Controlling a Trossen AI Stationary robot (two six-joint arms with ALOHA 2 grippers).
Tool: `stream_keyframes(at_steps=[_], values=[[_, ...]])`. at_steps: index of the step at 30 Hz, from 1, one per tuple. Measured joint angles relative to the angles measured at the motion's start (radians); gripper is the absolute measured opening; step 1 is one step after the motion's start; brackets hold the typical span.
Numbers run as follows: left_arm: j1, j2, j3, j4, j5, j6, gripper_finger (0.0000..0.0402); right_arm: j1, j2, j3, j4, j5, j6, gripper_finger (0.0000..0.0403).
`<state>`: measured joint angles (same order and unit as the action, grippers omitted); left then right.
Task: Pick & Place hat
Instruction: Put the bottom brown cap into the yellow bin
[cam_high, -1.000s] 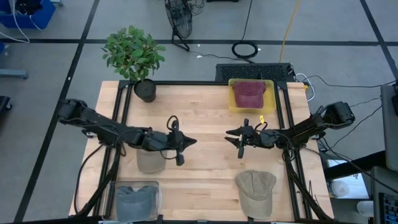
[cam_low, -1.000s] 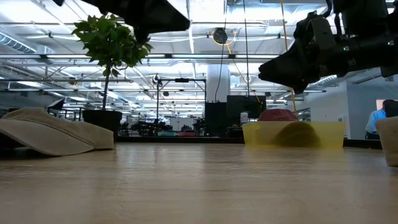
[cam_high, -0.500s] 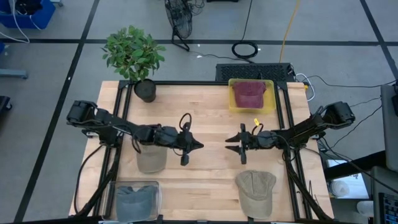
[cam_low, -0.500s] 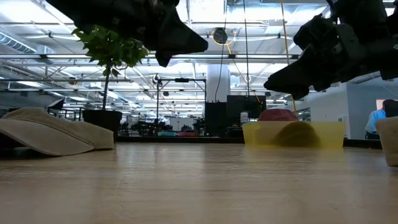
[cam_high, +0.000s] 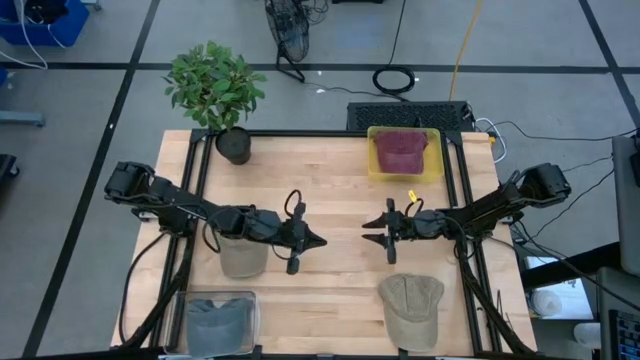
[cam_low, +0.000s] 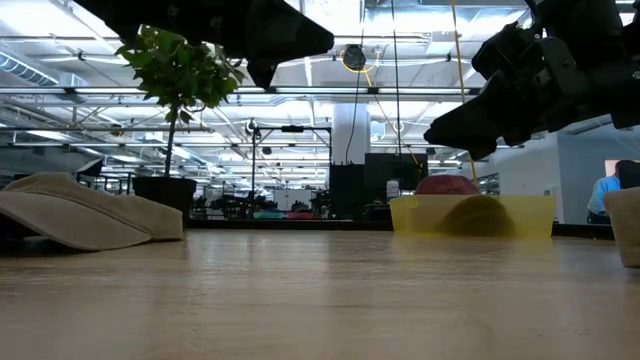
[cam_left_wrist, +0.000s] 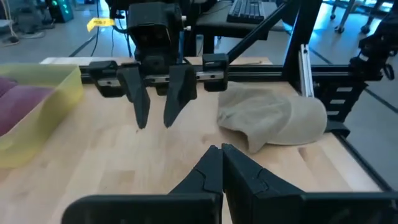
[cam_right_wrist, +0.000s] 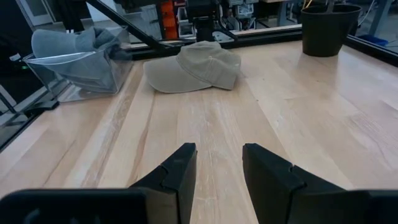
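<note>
Both grippers empty over mid-table, tips facing each other w/ bare wood between.

Left gripper (cam_high: 318, 241) fingers pressed together, nothing pinched; right gripper (cam_high: 368, 227) fingers spread, also empty, just apart from it across a clear gap. Tan hat (cam_high: 241, 254) lies behind left gripper, partly under its arm; 2nd tan hat (cam_high: 411, 308) sits to the side of right gripper, near table (cam_high: 340, 180) front edge. Beyond right gripper toward back edge: yellow bin (cam_high: 404, 152) w/ maroon hat (cam_high: 400, 146) inside. Clear bin (cam_high: 220, 322) w/ grey hat (cam_high: 214, 318) at front corner in front of left arm, partly cut off by frame edge. Potted plant (cam_high: 216, 92) at back corner, well apart. Low view: both grippers only dark shapes overhead; person's blue sleeve (cam_low: 606, 194) at far edge, mostly cut off.
</note>
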<state>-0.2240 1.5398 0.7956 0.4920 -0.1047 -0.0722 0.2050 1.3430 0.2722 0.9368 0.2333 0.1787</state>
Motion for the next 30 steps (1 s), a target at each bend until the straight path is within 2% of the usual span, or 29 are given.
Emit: stream_keyframes(at_steps=[6, 13, 16, 21, 22, 24, 30], values=[[-0.017, 0.001, 0.0, 0.039, -0.002, -0.046, 0.001, 0.0, 0.0, 0.0, 0.0, 0.0, 0.0, 0.0121], [-0.117, 0.0, 0.0, 0.028, -0.05, -0.117, 0.001, 0.0, 0.0, 0.0, 0.0, 0.0, 0.0, 0.0121], [-0.193, 0.004, 0.0, -0.05, -0.12, -0.148, 0.001, 0.0, 0.0, 0.0, 0.0, 0.0, 0.0, 0.0121], [-0.336, 0.076, -0.005, -0.12, -0.353, -0.249, 0.001, 0.0, 0.0, 0.001, -0.001, 0.0, 0.0, 0.0121], [-0.355, 0.088, -0.005, -0.088, -0.378, -0.282, 0.001, 0.0, 0.0, 0.001, -0.004, 0.0, 0.0, 0.0121], [-0.378, 0.097, 0.001, -0.003, -0.393, -0.304, 0.001, 0.0, 0.0, 0.001, 0.0, 0.0, 0.0, 0.0121], [-0.381, 0.016, 0.0, 0.085, -0.389, -0.206, 0.001, 0.0, -0.001, 0.002, 0.013, 0.0, 0.0, 0.0121]])
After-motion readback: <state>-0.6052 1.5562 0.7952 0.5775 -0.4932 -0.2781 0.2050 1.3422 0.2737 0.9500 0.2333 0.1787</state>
